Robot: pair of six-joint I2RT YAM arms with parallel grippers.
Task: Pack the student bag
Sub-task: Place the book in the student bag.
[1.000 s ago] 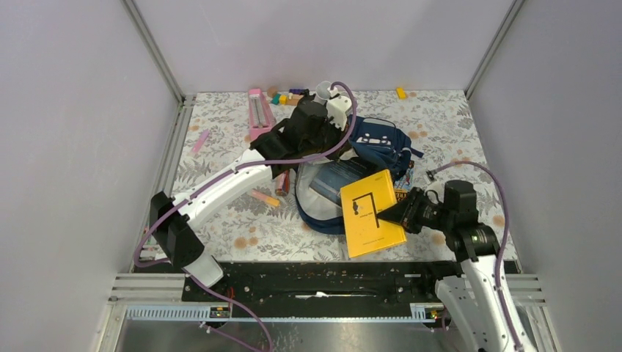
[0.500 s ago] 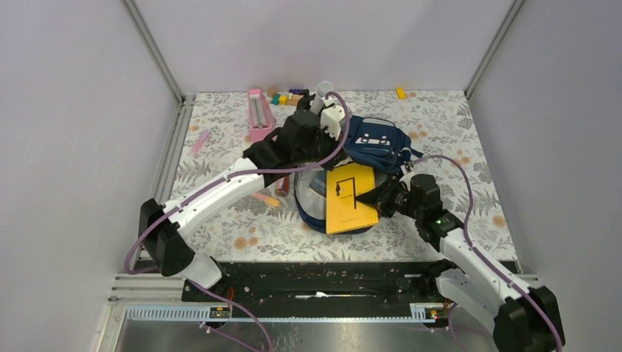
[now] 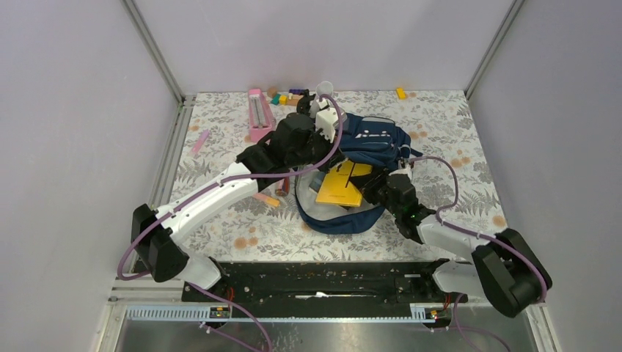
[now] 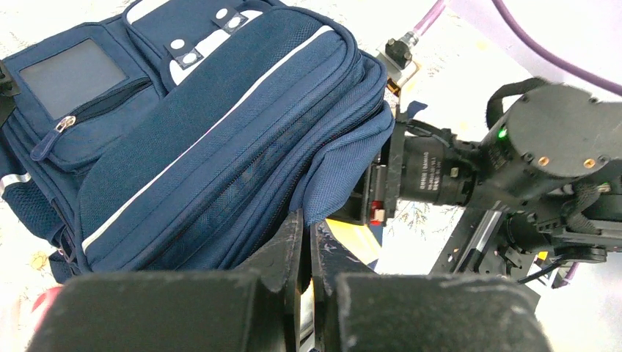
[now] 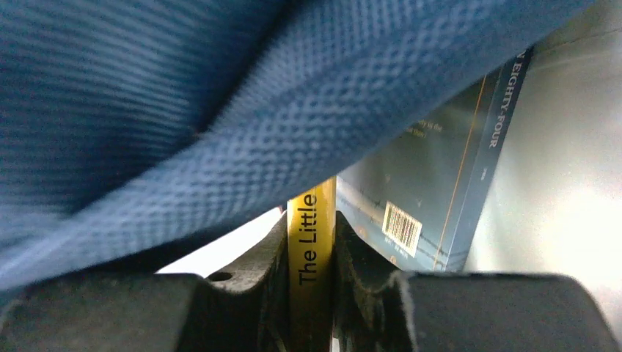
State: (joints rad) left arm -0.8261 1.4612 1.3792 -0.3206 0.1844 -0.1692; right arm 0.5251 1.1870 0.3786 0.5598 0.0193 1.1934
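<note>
The student bag (image 3: pixel 375 143) is a navy backpack lying in the middle of the mat, its mouth open toward me and showing grey lining (image 3: pixel 323 213). My left gripper (image 4: pixel 308 224) is shut on the edge of the bag's blue top flap (image 4: pixel 345 158) and holds it up. My right gripper (image 3: pixel 371 192) is shut on the spine of a yellow book (image 3: pixel 339 185) lying half inside the mouth. In the right wrist view the yellow spine (image 5: pixel 312 249) reads "The Little" between the fingers. A blue book (image 5: pixel 433 169) lies inside, under blue fabric (image 5: pixel 220 95).
A pink case (image 3: pixel 258 110), small coloured blocks (image 3: pixel 282 97) and a yellow block (image 3: pixel 400 93) lie along the far edge. A pink marker (image 3: pixel 199 141) lies at the left. An orange marker (image 3: pixel 264 198) lies beside the bag. Enclosure walls stand on three sides.
My right arm has carried the yellow book left and away from me into the bag's mouth. My left arm has shifted slightly toward me, still holding the flap.
</note>
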